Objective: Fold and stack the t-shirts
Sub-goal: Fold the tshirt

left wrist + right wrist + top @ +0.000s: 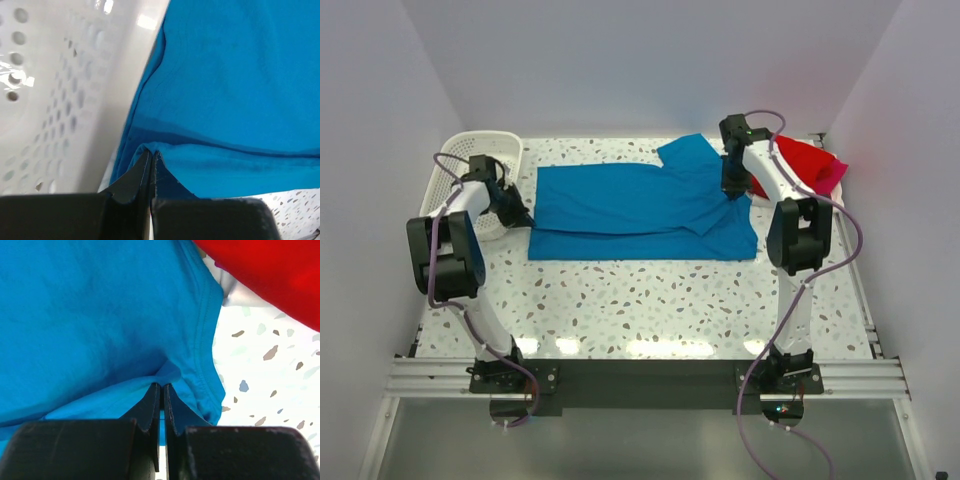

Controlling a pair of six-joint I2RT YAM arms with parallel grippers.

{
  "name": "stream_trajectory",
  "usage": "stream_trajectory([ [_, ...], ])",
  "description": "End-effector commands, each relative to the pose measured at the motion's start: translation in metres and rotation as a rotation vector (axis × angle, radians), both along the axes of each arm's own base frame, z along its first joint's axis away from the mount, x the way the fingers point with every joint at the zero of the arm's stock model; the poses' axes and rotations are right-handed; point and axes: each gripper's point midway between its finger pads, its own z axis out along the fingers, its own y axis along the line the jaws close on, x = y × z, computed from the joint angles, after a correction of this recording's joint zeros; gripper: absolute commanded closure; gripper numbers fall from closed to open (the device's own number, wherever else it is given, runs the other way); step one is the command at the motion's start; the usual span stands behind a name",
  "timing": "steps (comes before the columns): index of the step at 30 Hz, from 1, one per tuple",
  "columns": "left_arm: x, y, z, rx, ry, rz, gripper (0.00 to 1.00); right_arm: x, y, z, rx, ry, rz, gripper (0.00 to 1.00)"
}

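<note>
**A:** Where is the blue shirt (640, 210)?

**B:** It lies flat across the far half of the desk (640, 310), with its long side running left to right. It looks doubled over: a lower layer peeks out along the near edge, and one sleeve points toward the back wall.

**A:** And the tools?

**B:** The left tool (523, 217) sits at the shirt's left end, its fingers pressed together on the hem. In the left wrist view the cloth rises to a small peak right at the tips. The right tool (732, 192) is at the right end, near the sleeve. Its fingers are closed the same way, with a ridge of blue cloth nipped between them.

**A:** How many layers does each one have?

**B:** I cannot tell. In both wrist views the cloth crowds the tips, and from above the arms hide the places where they pinch.

**A:** What about the other shirts?

**B:** The red shirt (805, 160) lies bunched in the far right corner, just beside the blue one, and the right arm crosses in front of part of it. The pink shirt (834, 178) shows only as a thin strip at the red one's right edge, with the rest tucked under. Neither shirt's outline can be made out.

**A:** Anything else?

**B:** A white basket (485, 160) with holes in its walls stands at the far left, close against the blue shirt's left end. The left arm covers its near side, and from above its inside is hard to make out.
</note>
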Motion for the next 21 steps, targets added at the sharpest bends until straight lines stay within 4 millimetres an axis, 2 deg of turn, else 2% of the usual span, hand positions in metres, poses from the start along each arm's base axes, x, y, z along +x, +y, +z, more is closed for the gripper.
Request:
stream_trajectory([
  [1, 0.020, 0.005, 0.006, -0.020, -0.049, -0.011, 1.00, -0.002, -0.012, 0.038, -0.023, -0.069, -0.008, 1.00],
  [4, 0.025, 0.009, 0.007, -0.005, -0.053, -0.010, 1.00, -0.002, -0.014, 0.045, -0.027, -0.088, -0.011, 1.00],
  [12, 0.027, 0.016, 0.002, 0.023, -0.037, 0.007, 1.00, -0.004, -0.019, 0.049, -0.033, -0.093, -0.020, 1.00],
  [21, 0.033, 0.017, -0.002, 0.020, -0.037, 0.006, 1.00, 0.000, -0.016, 0.041, -0.018, -0.080, -0.014, 1.00],
])
